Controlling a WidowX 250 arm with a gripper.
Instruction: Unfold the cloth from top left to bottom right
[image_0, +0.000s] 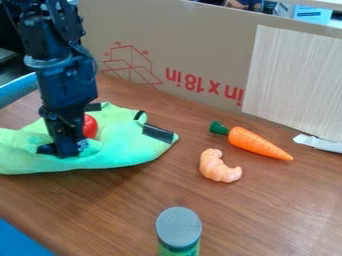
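One black two-finger gripper (59, 151), set low against the left part of the cloth; how far open, and whether it has hold of any fabric, cannot be told. One bright green cloth (130, 146), rumpled and partly folded, at the left of the wooden table (267, 200), with black patches at its far and right edges. One smooth red object (90, 126), upon or beside the cloth, partly behind the gripper. To the right, well apart: one toy carrot (257, 143), green-topped; one toy croissant (218, 167). Near edge: one grey-lidded container (179, 227). Hazards, as judged: a shallow pinch could let the fabric slip; a deep one could catch several layers and drag the cloth whole, fold intact. The red object's weight could pin a layer, or a tug could send it rolling. A long pull toward the lower right could sweep the croissant or topple the container.
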